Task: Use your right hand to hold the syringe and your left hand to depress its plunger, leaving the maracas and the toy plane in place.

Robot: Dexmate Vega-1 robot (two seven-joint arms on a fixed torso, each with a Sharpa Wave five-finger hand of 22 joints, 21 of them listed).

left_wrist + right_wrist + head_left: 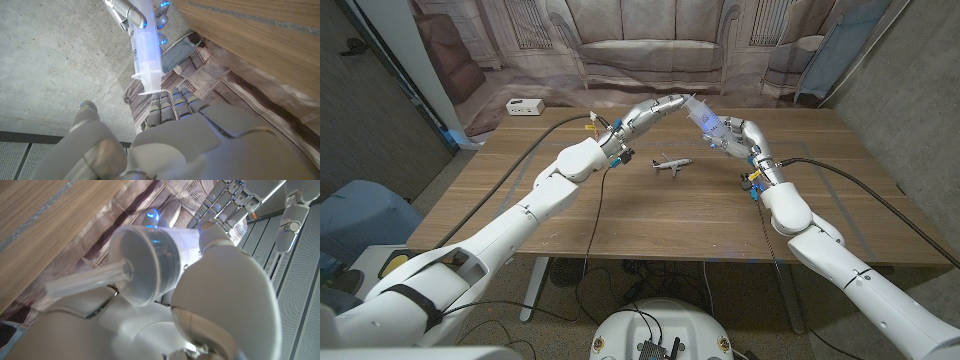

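Note:
A clear syringe [703,117] is lifted above the far middle of the table, and my right hand [736,135] grips its barrel. In the right wrist view the barrel [150,262] and its nozzle stick out of that hand [220,295]. My left hand [663,107] reaches in from the left with its fingers stretched out. Its fingertips [172,102] touch the plunger's end plate, which sits close against the syringe's flange [148,78]. The white toy plane [671,164] stands on the table below the two hands, apart from both.
A white power strip [525,106] lies at the table's far left corner. Black cables [598,210] trail from both wrists across the wood. A printed backdrop [650,45] hangs behind the table's far edge.

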